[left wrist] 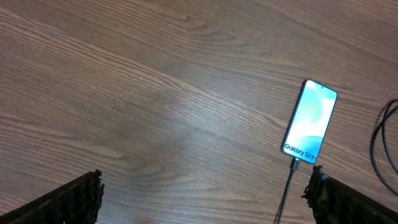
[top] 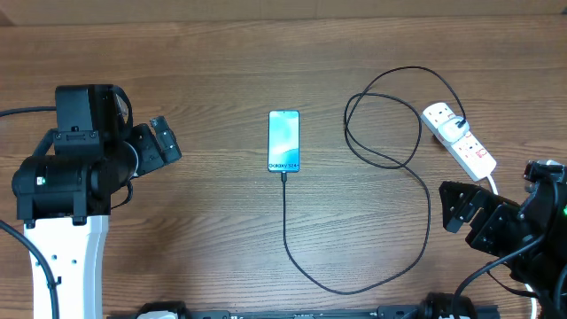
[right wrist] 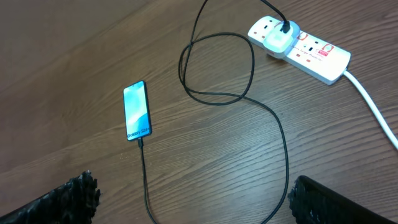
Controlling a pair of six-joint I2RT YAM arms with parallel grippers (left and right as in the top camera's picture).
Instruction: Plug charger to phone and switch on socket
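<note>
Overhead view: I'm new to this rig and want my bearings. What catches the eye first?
The lit blue phone lying in the middle stands out most. From its end nearer the robot, a black cable sweeps right in big loops to the white socket on the right, where its plug sits in an outlet.

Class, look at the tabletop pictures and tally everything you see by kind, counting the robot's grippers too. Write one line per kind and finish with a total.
Phone: 1
Charger cable: 1
Power strip: 1
Grippers: 2, the left gripper and the right gripper
Total: 5
</note>
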